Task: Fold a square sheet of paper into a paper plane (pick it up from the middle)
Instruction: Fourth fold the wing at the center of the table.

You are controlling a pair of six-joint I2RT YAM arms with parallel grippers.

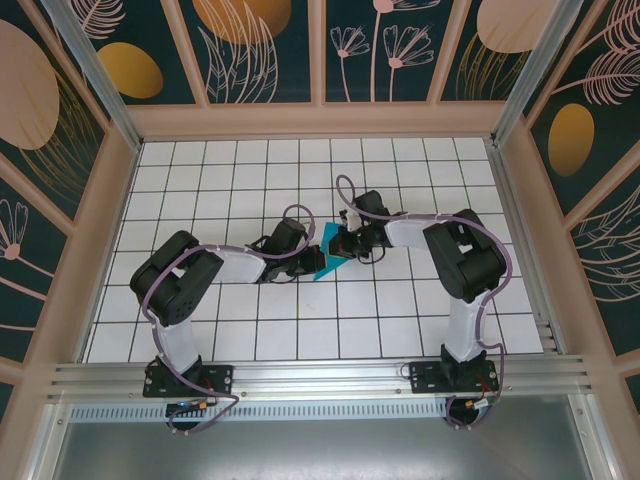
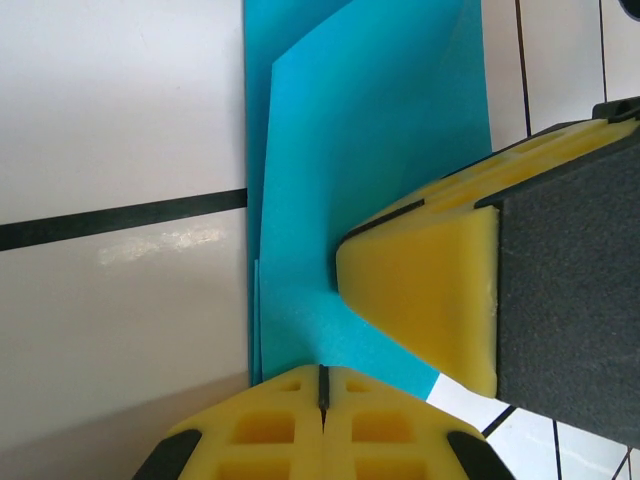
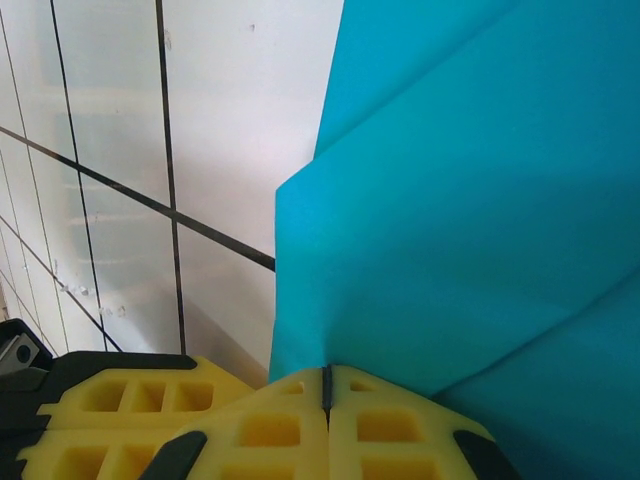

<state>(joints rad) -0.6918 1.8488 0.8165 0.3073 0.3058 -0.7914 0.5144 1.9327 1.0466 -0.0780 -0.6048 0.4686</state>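
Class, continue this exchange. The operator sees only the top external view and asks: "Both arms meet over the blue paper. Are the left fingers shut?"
Observer: Yes. The left fingers are pressed together, tips at the edge of the paper.
Operator: And the other arm?
Observer: The right fingers are shut too, tips on the paper, in from its edge.
Operator: Is the sheet one flat layer?
Observer: No. It is folded, and overlapping layers show in both wrist views.
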